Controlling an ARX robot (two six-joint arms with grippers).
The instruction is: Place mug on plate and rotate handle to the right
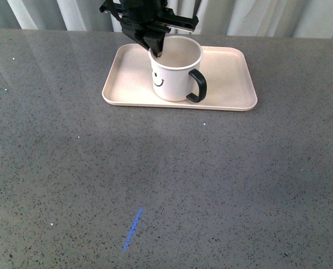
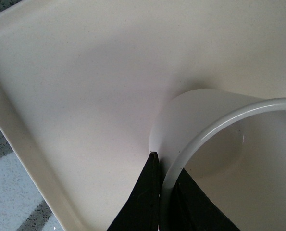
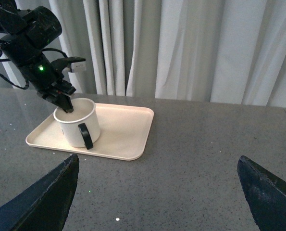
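Mug (image 1: 174, 75) stands upright on the plate (image 1: 228, 73), clamped by the left gripper (image 1: 156, 51); right gripper (image 3: 157, 158) gapes wide.

Dark grey speckled stone worktop (image 1: 239, 179), pretty glossy, with soft pale reflections across it. Right behind the worktop's far edge hang pale grey-white pleated curtains (image 3: 191, 48). Near the worktop's front edge there's a short slanted blue streak (image 1: 132, 230) of light.

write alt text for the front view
A white mug with a smiley face stands on a pale tray on a grey speckled table, its black handle to the right. The left arm's black end effector grips the mug's rim from above.
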